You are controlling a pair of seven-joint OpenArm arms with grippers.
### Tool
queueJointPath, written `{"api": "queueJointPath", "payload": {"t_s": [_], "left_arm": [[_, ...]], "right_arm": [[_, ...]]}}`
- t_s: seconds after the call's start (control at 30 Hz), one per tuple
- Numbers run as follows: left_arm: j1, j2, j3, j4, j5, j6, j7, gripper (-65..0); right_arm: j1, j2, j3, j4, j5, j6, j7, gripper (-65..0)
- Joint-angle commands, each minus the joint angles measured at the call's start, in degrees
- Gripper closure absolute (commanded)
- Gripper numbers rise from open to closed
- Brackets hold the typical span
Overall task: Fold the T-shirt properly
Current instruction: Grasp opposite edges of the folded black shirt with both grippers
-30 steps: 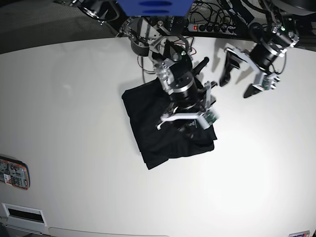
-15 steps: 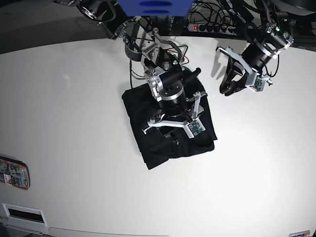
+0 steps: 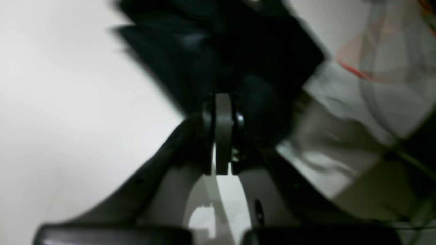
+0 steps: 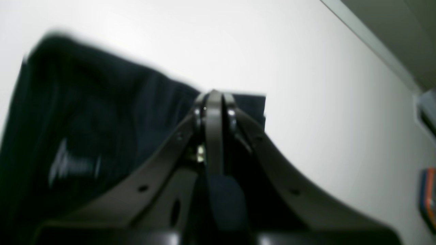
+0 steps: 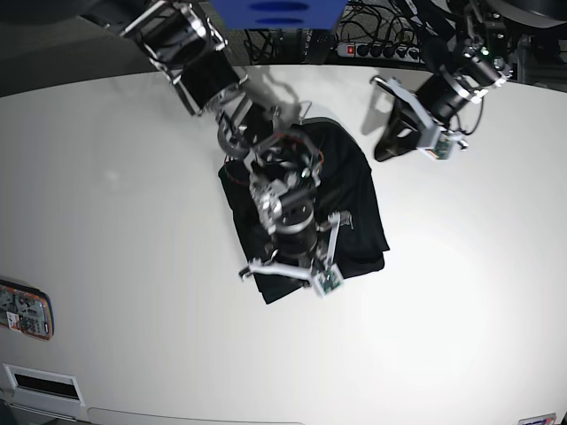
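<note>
While both arms hang over the white bench (image 5: 133, 266), the count is short: one T-shirt (image 5: 359, 190), two pincers, one power strip (image 5: 381, 50) beyond the far edge, and one orange-rimmed flat device (image 5: 25, 310) at the bench's left edge.

T-shirt: black, soft cloth, folded into a rough rectangle with rumpled edges; lies on the bench a little toward the far edge, around the middle of its width. Fine ribbing and a blurred pale mark show in the right wrist view (image 4: 85, 136).

Bench: smooth, matte white, rounded near corner.

Right pincer (image 5: 283, 274): over the shirt's near-left corner, at the hem. Fingers pressed together, flat faces meeting in the wrist view (image 4: 214, 102); dark cloth sits right behind the tips, but whether any is pinched between them cannot be told.

Left pincer (image 5: 387, 150): just beside the shirt's far-right corner, well above the bench. Fingers pressed together, seen as one grey strip in its wrist view (image 3: 223, 112); that view is badly blurred, black cloth (image 3: 221, 44) close beyond the tips, contact unclear.

Red wire (image 5: 310, 146) loops on the right arm above the shirt.
</note>
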Motion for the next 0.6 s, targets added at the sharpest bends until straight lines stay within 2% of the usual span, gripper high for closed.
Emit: {"api": "queueJointPath", "payload": {"t_s": [0.0, 0.2, 0.27, 0.37, 0.47, 0.57], "left_arm": [[0.0, -0.2, 1.6, 0.0, -1.2, -0.3, -1.5, 0.0], [-5.8, -0.2, 9.1, -6.9, -1.2, -0.3, -1.5, 0.0], [-7.6, 1.6, 10.1, -9.7, -1.2, -0.3, -1.5, 0.0], [-9.0, 4.4, 10.3, -13.1, -1.2, -0.3, -1.5, 0.0], [-10.1, 4.9, 10.4, -15.2, 0.2, -0.3, -1.5, 0.0], [-10.1, 4.9, 10.4, -15.6, 3.6, -0.3, -1.6, 0.0]], "right_arm": [[2.4, -0.9, 0.8, 0.1, 2.1, -0.4, 1.6, 0.0], [8.2, -0.9, 7.4, -6.3, 21.3, -0.4, 1.6, 0.0], [9.9, -0.9, 8.1, -8.5, 25.6, -0.4, 1.6, 0.0], [12.1, -0.7, 7.8, -12.4, 26.3, -0.4, 1.6, 0.0], [12.7, -0.7, 7.9, -17.4, 26.4, -0.4, 2.3, 0.0], [12.7, -0.7, 7.9, -22.5, 26.4, -0.4, 5.7, 0.0]]}}
